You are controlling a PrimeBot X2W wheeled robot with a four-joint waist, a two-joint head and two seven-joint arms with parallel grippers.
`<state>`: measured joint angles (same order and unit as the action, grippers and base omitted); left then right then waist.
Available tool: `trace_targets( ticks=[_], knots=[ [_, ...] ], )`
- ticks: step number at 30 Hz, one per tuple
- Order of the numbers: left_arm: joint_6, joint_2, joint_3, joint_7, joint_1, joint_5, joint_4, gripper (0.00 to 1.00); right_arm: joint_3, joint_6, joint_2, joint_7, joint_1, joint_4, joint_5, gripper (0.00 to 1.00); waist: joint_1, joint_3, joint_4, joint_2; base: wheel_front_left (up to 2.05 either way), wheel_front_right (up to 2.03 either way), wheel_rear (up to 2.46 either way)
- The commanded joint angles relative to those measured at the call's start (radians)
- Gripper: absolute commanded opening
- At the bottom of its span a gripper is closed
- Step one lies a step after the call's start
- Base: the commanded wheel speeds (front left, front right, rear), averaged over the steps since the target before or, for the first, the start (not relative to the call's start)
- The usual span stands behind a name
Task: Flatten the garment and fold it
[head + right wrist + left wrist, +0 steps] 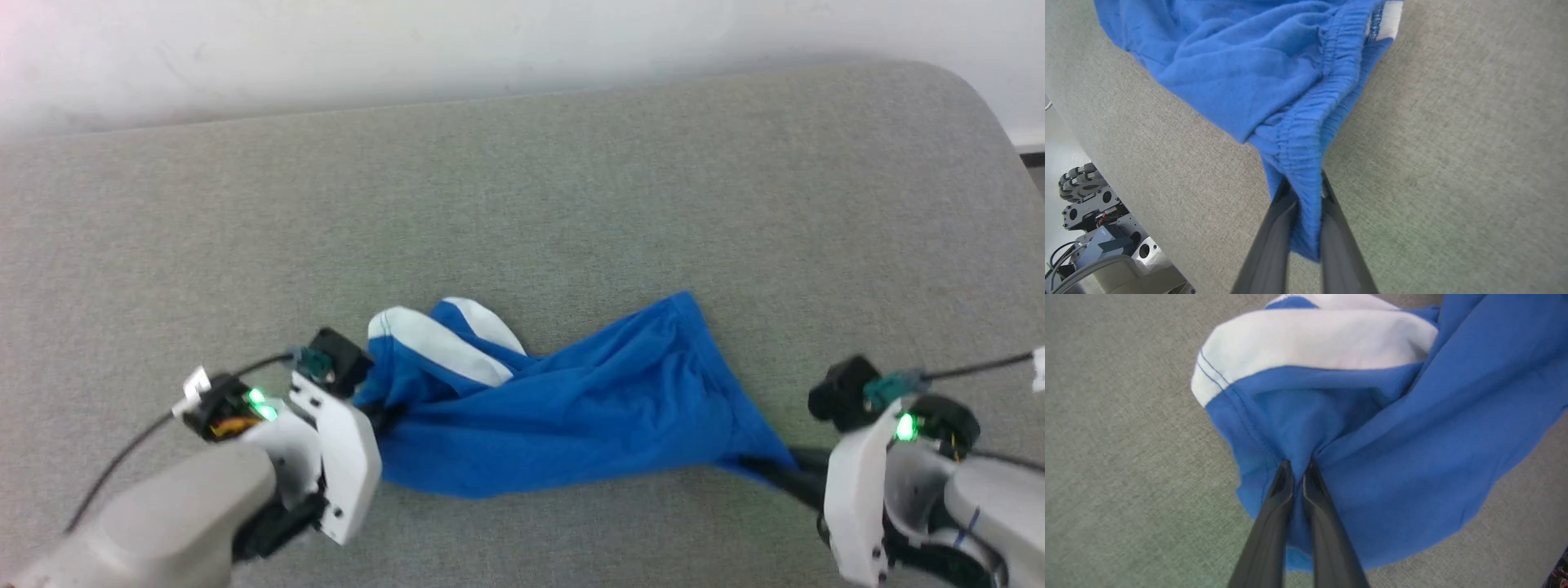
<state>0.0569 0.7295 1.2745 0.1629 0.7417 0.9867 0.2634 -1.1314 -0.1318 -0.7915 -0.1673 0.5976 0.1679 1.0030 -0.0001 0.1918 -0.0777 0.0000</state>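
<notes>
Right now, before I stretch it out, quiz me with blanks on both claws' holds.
1. The right claw pinches the shorts by the elastic ____.
2. The stripe beside the left claw is ____.
3. Both claws are ____ on the shorts.
Missing: waistband; white; shut.

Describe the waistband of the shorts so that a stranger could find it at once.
On the grey table lie crumpled blue shorts. The waistband is the end pinched in the right tool. Unlike the smooth cloth beside it, it is gathered into fine ribs.
</notes>
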Motion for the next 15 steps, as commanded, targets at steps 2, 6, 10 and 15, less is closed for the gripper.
trace_targets(
  ticks=[2,6,10,15],
  knots=[
    [0.021,-0.022,-0.007,-0.028,-0.05,0.023,0.005,0.0,0.005,0.001,0.0,-0.006,-0.045,0.004,0.003,0.0,0.0001,-0.009,0.009,0.0,0.0,0.0,0.0],
    [0.057,-0.039,-0.015,-0.084,-0.125,0.05,0.021,0.0,0.01,0.001,0.01,-0.009,-0.116,0.023,0.0,0.0,0.0001,-0.026,0.008,0.0,0.0,0.0,0.0],
    [0.074,-0.054,-0.018,-0.123,-0.179,0.069,0.02,0.0,0.022,0.001,0.031,-0.005,-0.17,0.048,-0.006,0.0,0.0001,-0.043,0.007,0.0,0.0,0.0,0.0],
    [0.118,-0.059,-0.03,-0.188,-0.203,0.046,0.016,1.0,0.061,0.001,0.064,0.018,-0.196,0.061,-0.023,1.0,0.0001,-0.077,0.009,0.0,0.0,0.0,0.0]
  ],
)
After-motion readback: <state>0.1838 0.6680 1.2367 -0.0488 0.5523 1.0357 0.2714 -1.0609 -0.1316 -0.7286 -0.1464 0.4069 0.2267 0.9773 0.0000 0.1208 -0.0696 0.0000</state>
